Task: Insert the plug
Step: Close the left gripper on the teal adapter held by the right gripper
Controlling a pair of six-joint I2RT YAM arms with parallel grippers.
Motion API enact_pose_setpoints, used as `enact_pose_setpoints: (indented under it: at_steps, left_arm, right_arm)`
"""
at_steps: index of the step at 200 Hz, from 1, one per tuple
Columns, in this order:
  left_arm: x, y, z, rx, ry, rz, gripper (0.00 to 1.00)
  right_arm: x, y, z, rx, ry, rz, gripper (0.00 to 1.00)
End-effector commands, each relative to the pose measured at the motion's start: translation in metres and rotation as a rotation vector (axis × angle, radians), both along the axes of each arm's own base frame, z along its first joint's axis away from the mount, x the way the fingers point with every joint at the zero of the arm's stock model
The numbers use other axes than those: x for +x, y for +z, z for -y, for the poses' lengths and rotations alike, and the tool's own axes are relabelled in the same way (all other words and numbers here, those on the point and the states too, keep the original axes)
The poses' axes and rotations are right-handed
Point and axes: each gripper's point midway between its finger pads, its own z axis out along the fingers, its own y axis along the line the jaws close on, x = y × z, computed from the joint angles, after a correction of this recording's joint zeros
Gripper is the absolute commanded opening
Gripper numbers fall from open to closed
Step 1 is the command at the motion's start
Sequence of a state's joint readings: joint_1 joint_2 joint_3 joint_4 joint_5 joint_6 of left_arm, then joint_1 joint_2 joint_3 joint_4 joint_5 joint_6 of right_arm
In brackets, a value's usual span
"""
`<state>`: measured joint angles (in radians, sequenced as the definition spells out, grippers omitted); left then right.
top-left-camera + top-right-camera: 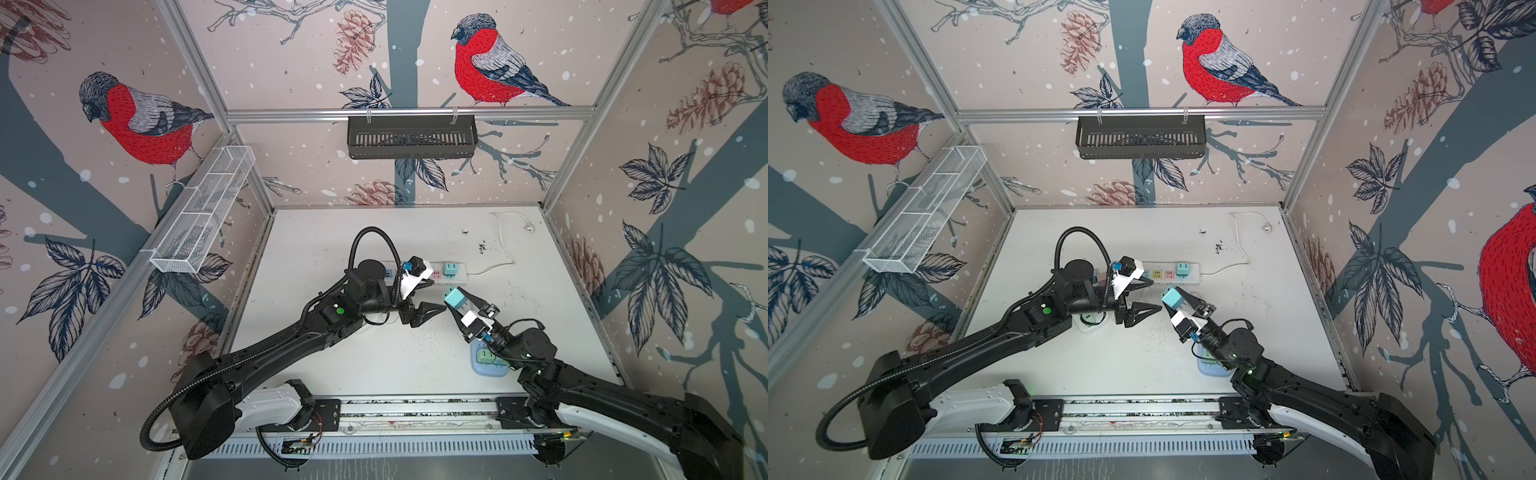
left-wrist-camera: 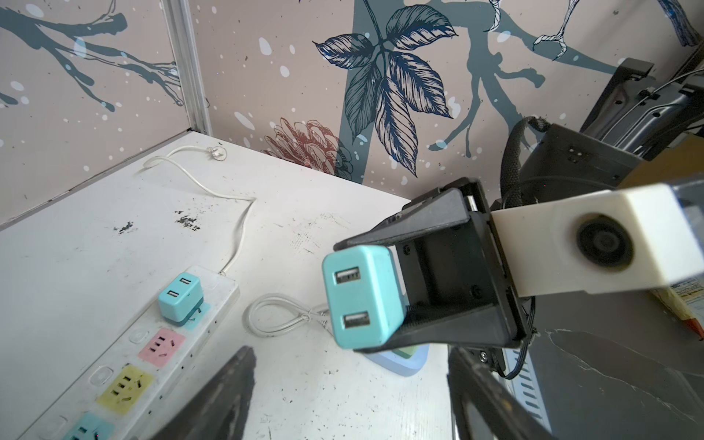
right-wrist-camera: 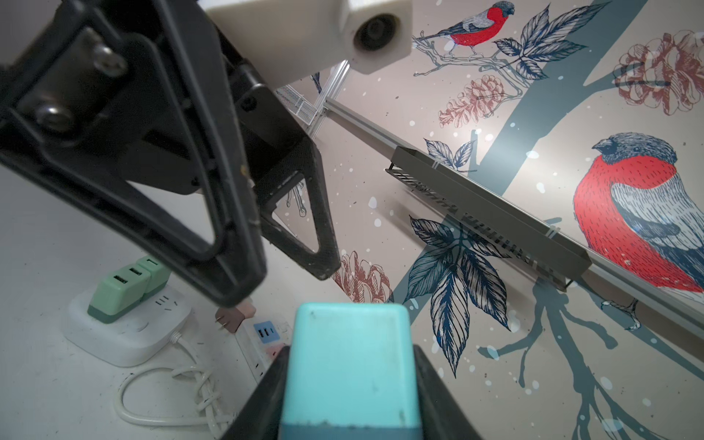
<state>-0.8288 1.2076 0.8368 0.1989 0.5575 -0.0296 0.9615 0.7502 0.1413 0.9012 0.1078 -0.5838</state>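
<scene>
1. The right gripper has its fingers pinched on two opposite sides of a teal cube-shaped plastic USB charger plug.
2. The held plug is lifted clear of the white tabletop. In both top views it sits just in front of the cable end of the long white plastic power strip, without touching it. Its two USB ports face the left wrist camera. The prongs are out of sight.
3. The strip lies flat across the middle of the table. A second teal cube plug is seated in the socket nearest the cable. Next along come the pink socket and the yellow socket, both uncovered.
4. The left gripper has its fingers spread with nothing between them. It hangs by the strip, tips pointing towards the held plug and apart from it.
5. A pale blue socket block carrying green plugs lies on the table under the right arm.
6. A white square socket block with two green cube plugs sits near the left arm.
</scene>
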Motion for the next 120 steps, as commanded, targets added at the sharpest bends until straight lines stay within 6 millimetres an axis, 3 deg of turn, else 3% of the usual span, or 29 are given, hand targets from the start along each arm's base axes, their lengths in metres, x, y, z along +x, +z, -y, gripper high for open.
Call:
enact_pose_setpoints:
  at_steps: [1,120]
  left_arm:
    - [-0.004,0.008,0.007,-0.025,-0.044,-0.002,0.75]
    - [-0.002,-0.006,0.019,0.032,-0.080,-0.052,0.41]
  right_arm:
    - [-0.006,0.023,-0.002,0.035,0.005,0.082,0.03]
    - [-0.001,0.023,-0.019,-0.014,0.022,0.112,0.04]
